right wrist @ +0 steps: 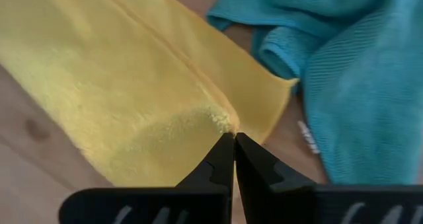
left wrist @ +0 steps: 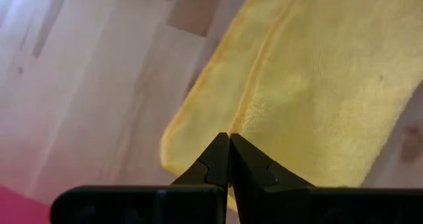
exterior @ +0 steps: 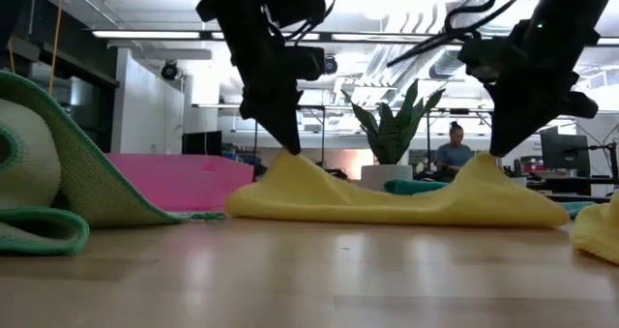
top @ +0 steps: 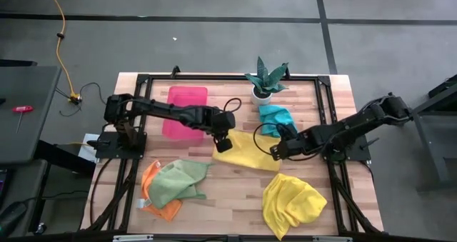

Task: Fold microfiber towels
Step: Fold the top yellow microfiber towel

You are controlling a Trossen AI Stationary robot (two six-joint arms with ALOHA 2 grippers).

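A yellow towel [top: 246, 153] lies folded in a long strip at the table's middle. My left gripper [top: 223, 143] is shut on its left end and my right gripper [top: 277, 150] on its right end. In the low view the towel [exterior: 387, 197] rises to a peak under each gripper, and its middle rests on the table. A teal towel [top: 275, 118] lies just behind the right end. A second yellow towel [top: 291, 203] sits crumpled at the near right. A light green towel [top: 177, 179] lies on an orange one [top: 152, 195] at the near left. My left gripper pinches the yellow towel's left end [left wrist: 218, 128] between its two fingers, coming from above and slanting down. A doubled edge shows beside the tips. That end is pulled up into a small peak [exterior: 290, 159]; the rest lies on the table. My right gripper pinches the yellow towel near its right corner [right wrist: 221, 121] between its two fingers, slanting down from above. The cloth is bunched at the tips. This end stands up as a peak [exterior: 488, 164], with the towel sagging to the table between the two holds.
A pink tray [top: 186, 110] lies at the far left. A potted plant [top: 264, 81] stands at the far middle beside the teal towel. Bare wood shows near the front edge between the two towel heaps. A person [exterior: 453, 149] sits in the room beyond.
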